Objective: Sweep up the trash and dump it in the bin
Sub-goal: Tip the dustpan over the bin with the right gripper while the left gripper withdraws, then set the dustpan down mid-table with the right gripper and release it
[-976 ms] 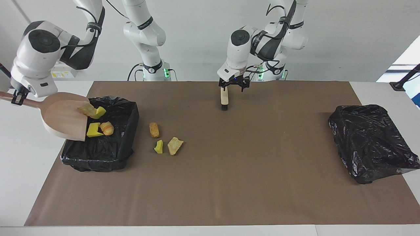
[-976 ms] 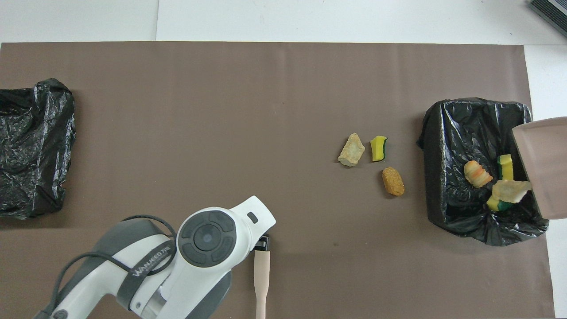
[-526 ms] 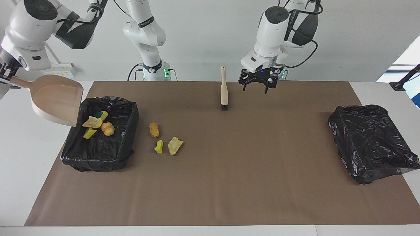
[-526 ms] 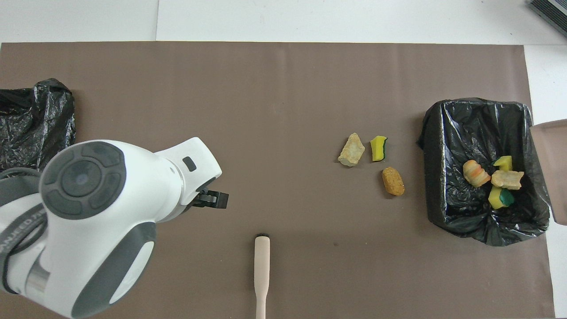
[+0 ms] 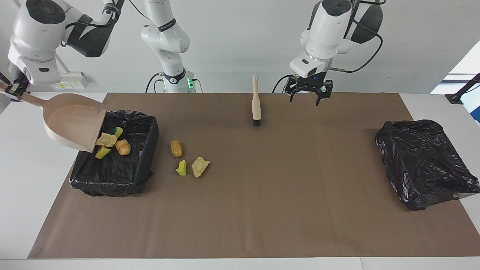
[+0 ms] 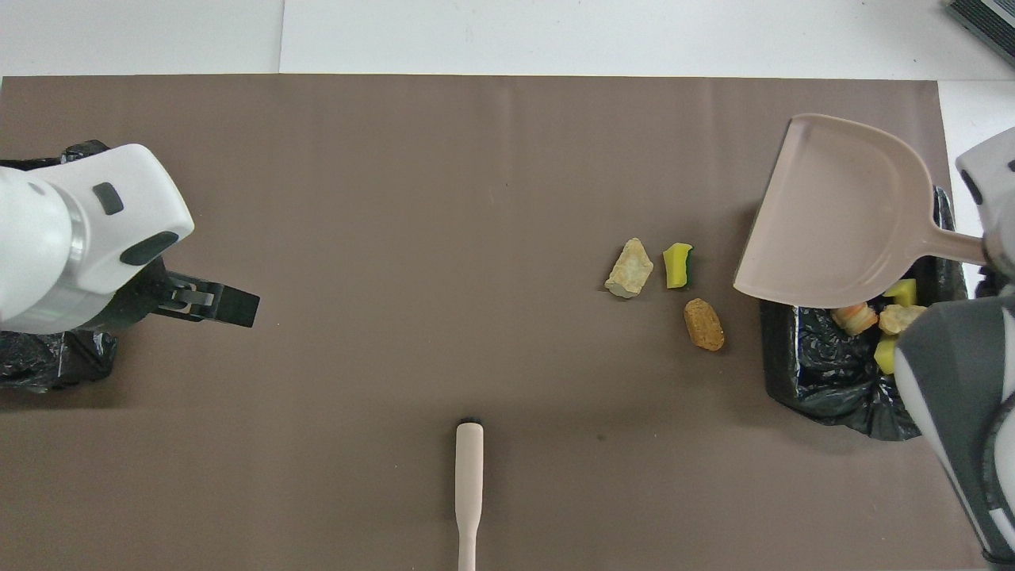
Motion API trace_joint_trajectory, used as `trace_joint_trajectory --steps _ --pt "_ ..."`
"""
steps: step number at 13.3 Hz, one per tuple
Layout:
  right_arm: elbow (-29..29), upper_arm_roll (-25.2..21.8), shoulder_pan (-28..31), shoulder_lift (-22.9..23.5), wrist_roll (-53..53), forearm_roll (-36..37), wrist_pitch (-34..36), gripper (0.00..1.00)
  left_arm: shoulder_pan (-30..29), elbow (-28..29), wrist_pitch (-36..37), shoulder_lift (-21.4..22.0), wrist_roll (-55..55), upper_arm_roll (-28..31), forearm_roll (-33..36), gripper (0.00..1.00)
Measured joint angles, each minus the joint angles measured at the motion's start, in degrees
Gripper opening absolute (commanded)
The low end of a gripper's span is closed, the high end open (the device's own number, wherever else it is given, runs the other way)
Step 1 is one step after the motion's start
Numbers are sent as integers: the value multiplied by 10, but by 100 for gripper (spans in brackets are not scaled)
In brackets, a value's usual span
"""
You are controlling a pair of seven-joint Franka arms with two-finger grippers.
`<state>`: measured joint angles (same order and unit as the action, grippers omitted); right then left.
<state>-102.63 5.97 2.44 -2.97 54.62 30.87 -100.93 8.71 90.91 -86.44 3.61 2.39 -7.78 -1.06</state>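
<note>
My right gripper (image 5: pixel 15 90) is clamped on the handle of the dustpan (image 5: pixel 73 123), and I hold the pan up in the air, tilted, with its open mouth over the bin (image 5: pixel 146 150) at my right arm's end of the table. The bin is lined with a black bag, and four scraps lie in it just under the pan's lip: a pale tan lump (image 5: pixel 106 140), an orange striped lump (image 5: pixel 122 147) and two yellow sponge bits with green backing (image 5: pixel 102 152). From overhead the pan (image 6: pixel 840 214) covers the part of the bin farther from me, and the scraps in the bin (image 6: pixel 855 318) show just below its edge. Three more scraps rest on the brown mat (image 5: pixel 262 210) beside the bin, toward the middle of the table: an orange-brown lump (image 5: pixel 176 148), a yellow sponge bit (image 5: pixel 181 168) and a pale tan lump (image 5: pixel 200 166), the last two close together and farther from me than the first. My left gripper (image 5: pixel 308 91) hangs above the mat with its fingers spread wide and nothing in them. The brush (image 5: pixel 256 101) lies on the mat, apart from that gripper, its pale handle pointing toward me. A second bin wrapped in a black bag (image 5: pixel 423 161) sits at my left arm's end of the table.
</note>
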Motion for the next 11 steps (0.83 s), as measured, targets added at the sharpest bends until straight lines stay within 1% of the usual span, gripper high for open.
trace_joint_trajectory --steps 3,6,8,11 --pt "-1 6 -71 23 -188 -78 0 0 -19 -29 23 -12 -5 2 0 100" --pt "27 8 -146 84 -436 -163 -2 0 -32 -57 50 -19 -5 3 0 100" --pt "68 8 -178 141 -598 -217 -10 0 -36 -66 54 -20 -6 3 0 100" --pt "146 9 -222 224 -783 -269 -30 0 -37 -69 55 -20 -6 4 0 100"
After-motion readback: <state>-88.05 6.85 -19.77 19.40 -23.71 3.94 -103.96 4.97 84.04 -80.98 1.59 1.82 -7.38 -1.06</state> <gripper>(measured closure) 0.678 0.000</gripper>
